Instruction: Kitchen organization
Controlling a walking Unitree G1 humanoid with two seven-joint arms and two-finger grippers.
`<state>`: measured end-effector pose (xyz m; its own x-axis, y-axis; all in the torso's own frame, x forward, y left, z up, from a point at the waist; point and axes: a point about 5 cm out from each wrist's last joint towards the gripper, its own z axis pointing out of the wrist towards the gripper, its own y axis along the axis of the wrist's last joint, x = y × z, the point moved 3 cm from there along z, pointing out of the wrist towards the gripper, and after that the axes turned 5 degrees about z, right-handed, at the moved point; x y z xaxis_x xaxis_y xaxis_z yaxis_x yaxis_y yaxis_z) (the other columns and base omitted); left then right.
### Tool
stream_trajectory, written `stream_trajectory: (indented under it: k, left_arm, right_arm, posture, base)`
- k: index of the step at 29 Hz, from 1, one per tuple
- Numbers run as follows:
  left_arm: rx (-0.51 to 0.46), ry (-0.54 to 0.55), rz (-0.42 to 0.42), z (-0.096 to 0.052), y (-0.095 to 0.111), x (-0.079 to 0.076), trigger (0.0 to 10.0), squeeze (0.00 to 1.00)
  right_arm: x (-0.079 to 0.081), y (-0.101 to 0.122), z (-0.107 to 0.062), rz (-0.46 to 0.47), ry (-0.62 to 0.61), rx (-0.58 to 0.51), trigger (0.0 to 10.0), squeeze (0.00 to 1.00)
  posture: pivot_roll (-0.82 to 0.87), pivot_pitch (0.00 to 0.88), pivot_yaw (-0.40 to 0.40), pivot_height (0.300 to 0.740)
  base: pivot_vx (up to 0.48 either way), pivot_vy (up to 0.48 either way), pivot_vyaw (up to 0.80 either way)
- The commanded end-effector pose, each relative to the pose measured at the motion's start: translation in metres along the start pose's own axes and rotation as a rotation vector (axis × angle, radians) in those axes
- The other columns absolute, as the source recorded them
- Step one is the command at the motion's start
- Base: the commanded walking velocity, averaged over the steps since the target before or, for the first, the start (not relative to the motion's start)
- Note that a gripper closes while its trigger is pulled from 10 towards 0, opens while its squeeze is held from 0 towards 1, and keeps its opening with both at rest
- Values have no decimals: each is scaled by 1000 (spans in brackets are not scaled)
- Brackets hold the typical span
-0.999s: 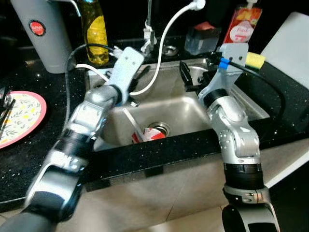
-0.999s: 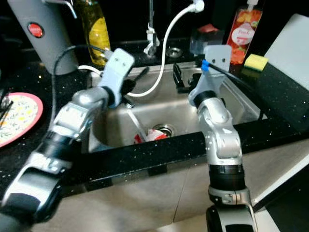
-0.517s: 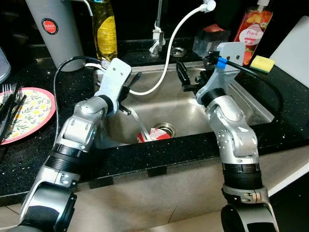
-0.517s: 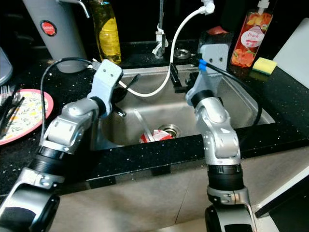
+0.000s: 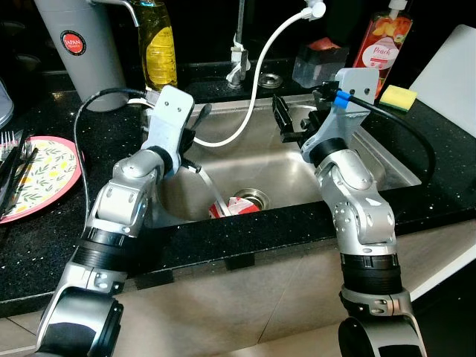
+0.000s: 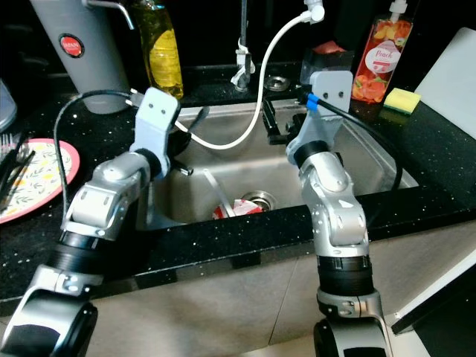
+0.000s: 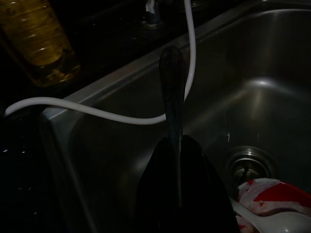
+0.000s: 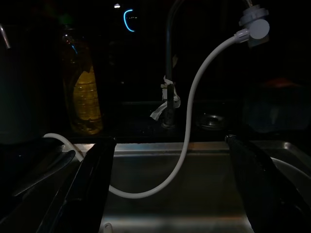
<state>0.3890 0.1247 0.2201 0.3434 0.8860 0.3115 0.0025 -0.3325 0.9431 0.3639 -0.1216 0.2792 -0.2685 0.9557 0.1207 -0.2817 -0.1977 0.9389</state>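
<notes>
L gripper point(image 7: 177, 145) sits over the sink's point(image 5: 387, 160) left rim, jaws clenched on a spoon point(image 7: 171, 92); its dark metal handle or bowl (can't tell which, wrist view is dim) sticks out past the fingertips toward the back wall of the basin. R gripper point(image 8: 170, 194) hovers over the back-right part of the sink, jaws released and spread wide w/ nothing between them, fingers point(image 8: 85, 184) framing the white hose point(image 5: 260, 74). The hose drops from the tap head, loops low across the basin and runs to the left rim near the L gripper. Down by the drain point(image 5: 249, 197) lies a red-and-white wrapper or cup point(image 5: 236, 207), w/ a pale utensil point(image 5: 208, 186) leaning from it up toward the left wall. On the black bench point(image 5: 44, 230): pink floral plate point(image 5: 37, 175) at far left w/ forks point(image 5: 11, 152) on its edge, grey jug point(image 5: 74, 48) at back left, yellow oil bottle point(image 5: 158, 44) just beside it, red soap bottle point(image 5: 383, 44) and yellow sponge point(image 5: 396, 94) at back right, clear box point(image 5: 316, 63) behind the R gripper. White board point(image 5: 450, 71) at far right.
</notes>
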Motion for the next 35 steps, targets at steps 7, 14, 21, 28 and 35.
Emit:
stream_trajectory:
  k: [7,14,21,28,35]
  left_arm:
    - [-28,-5,-27,0,8,-3,10000,35]
    - [-42,-7,-45,0,10,-4,10000,1000]
    - [-133,22,-61,-2,26,0,10000,1000]
    - [-415,227,-50,-22,78,29,10000,0]
    - [-343,479,30,-30,65,64,10000,0]
  right_arm:
    - [1,0,-2,0,5,2,10000,0]
    - [-1,0,-3,-2,-2,4,10000,0]
    - [-1,0,-3,-1,-4,3,10000,0]
    - [0,-1,-2,5,1,2,10000,0]
    - [4,-1,2,12,17,-1,10000,0]
  posture:
    - [14,0,-2,740]
    - [10,0,1,740]
    - [11,0,2,740]
    - [11,0,2,740]
    - [41,0,-19,740]
  base:
    - [0,0,0]
    - [0,0,0]
    - [0,0,0]
    - [0,0,0]
    - [0,0,0]
